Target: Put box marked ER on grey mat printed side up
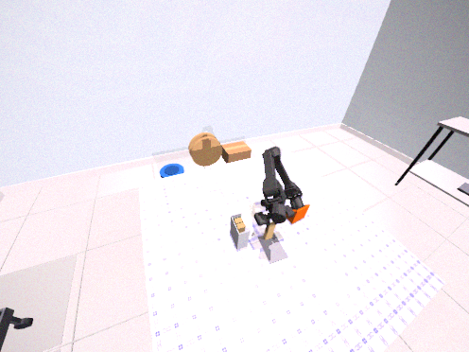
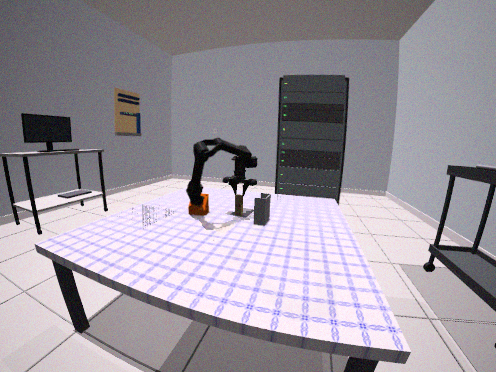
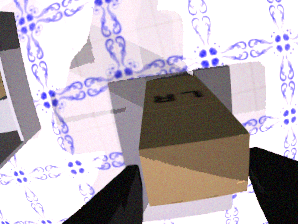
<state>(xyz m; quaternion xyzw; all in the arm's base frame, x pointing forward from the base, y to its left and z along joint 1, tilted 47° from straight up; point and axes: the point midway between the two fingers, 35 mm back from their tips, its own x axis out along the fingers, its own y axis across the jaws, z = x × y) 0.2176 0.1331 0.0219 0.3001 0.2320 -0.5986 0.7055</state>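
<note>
A tan box (image 1: 269,233) (image 2: 239,206) (image 3: 195,167) stands upright on the far part of the grey mat (image 1: 278,255) (image 3: 131,137). Its dark printed side shows foreshortened and upside down in the wrist view; the letters look like LR, but the first is hard to read. My gripper (image 1: 270,224) (image 2: 240,194) (image 3: 194,167) points down around the box's top. Its fingers stand slightly open, one on each side, with a very thin gap at most. The grey bin (image 1: 241,241) (image 2: 261,212) (image 3: 27,95) stands beside the mat with two tan boxes (image 1: 239,224) upright in it; their print is hidden.
The arm's orange base (image 1: 299,214) (image 2: 199,206) is close to the mat. A blue dish (image 1: 171,170), a round brown object (image 1: 205,150) and a brown carton (image 1: 237,152) are farther back. A server rack (image 2: 312,135) and side tables stand around the room.
</note>
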